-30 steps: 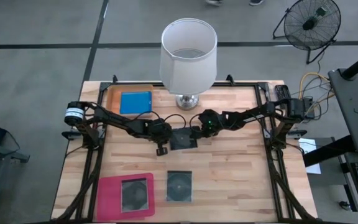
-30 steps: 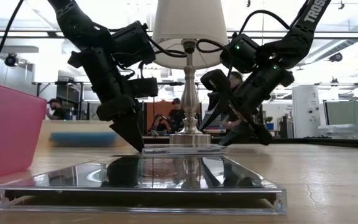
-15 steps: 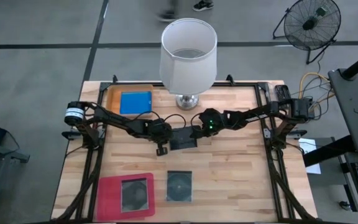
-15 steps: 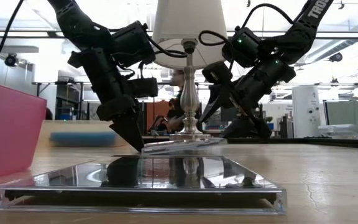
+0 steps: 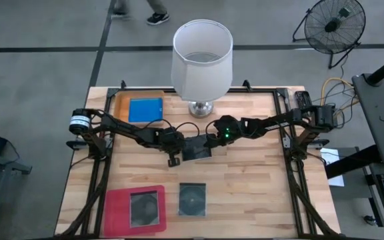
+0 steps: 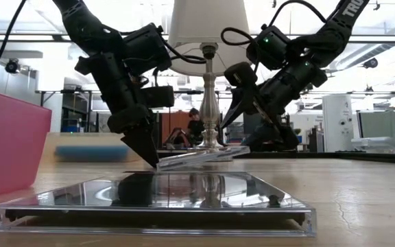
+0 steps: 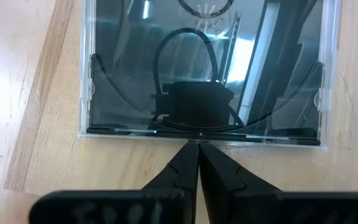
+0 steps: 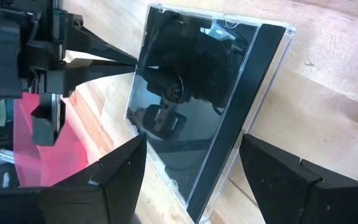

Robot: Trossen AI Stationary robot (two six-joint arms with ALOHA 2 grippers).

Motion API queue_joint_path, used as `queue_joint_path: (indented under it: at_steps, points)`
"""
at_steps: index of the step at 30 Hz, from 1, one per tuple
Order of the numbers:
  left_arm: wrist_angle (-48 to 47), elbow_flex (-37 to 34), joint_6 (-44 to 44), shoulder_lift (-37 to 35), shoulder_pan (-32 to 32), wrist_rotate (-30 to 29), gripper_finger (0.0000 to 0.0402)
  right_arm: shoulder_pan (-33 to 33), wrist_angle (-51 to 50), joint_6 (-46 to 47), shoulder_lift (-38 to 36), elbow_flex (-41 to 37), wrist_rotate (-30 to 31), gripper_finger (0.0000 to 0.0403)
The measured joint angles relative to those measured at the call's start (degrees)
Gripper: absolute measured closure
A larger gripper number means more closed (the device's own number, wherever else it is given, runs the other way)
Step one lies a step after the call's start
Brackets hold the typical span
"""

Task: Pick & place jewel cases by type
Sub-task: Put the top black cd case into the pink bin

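A dark transparent jewel case (image 5: 197, 148) sits at the table's middle between both grippers, tilted in the low view (image 6: 197, 156): its left edge is on the wood and its right end is raised. My left gripper (image 5: 181, 153) is shut, with its tips at that left edge. My right gripper (image 5: 212, 143) has the raised right end. A second dark case (image 5: 192, 199) lies flat near the front edge. A third dark case (image 5: 144, 208) lies in the magenta-pink tray (image 5: 115, 217). One blue case (image 5: 145, 110) lies in the orange tray (image 5: 121, 101). My left gripper (image 7: 197, 147) comes slanting down from the table's left. Its shut tips (image 6: 153, 162) press against the middle of the case's left edge (image 7: 197, 133), right at the table top. My right gripper (image 8: 193, 149) comes slanting down from the table's right, with its fingers (image 8: 126, 165) spread wide on either side of the case's right end. One finger is beside the dark spine edge (image 8: 232, 146). That end (image 6: 242, 149) is lifted, and the opposite edge rests on the table.
A white-shaded lamp (image 5: 202, 60) stands on its metal foot (image 5: 201, 109) just behind the grippers. The pink tray's wall (image 6: 9, 144) rises at the near left. Bare wood lies to the right of the near case and behind the right arm.
My right gripper has risen a little, taking the case's right end up with it. The case lay flat a second ago and now slopes. Its left edge has stayed on the table against my left fingertips.
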Motion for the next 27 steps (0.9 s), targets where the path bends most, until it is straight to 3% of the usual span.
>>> queue_joint_path:
  at_steps: [27]
  points:
    - [-0.1, 0.0, -0.3, 0.0, 0.0, 0.2, 0.0402, 1.2, -0.1, -0.6, -1.5, 0.0, -0.6, 0.0154]
